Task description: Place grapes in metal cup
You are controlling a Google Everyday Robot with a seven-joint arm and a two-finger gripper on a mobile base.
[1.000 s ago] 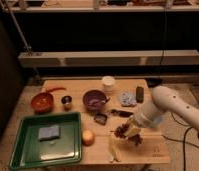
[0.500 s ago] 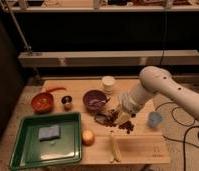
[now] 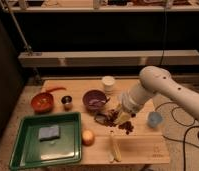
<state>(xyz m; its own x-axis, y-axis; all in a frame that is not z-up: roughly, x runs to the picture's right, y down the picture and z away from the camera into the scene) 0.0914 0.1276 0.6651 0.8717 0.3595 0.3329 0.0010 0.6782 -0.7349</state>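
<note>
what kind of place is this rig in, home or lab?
Probably a lab test bay, not a home: bare shelf rails behind, loose cables on the floor, props staged on a wooden table. The gripper holds the grapes above the table, beside the purple bowl.

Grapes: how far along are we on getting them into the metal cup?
Done: grapes grasped and lifted; the grapes are right of the purple bowl, far from the metal cup. In hand: the gripper holds the bunch above the table. Left: carry it past the bowl to the cup, release.
</note>
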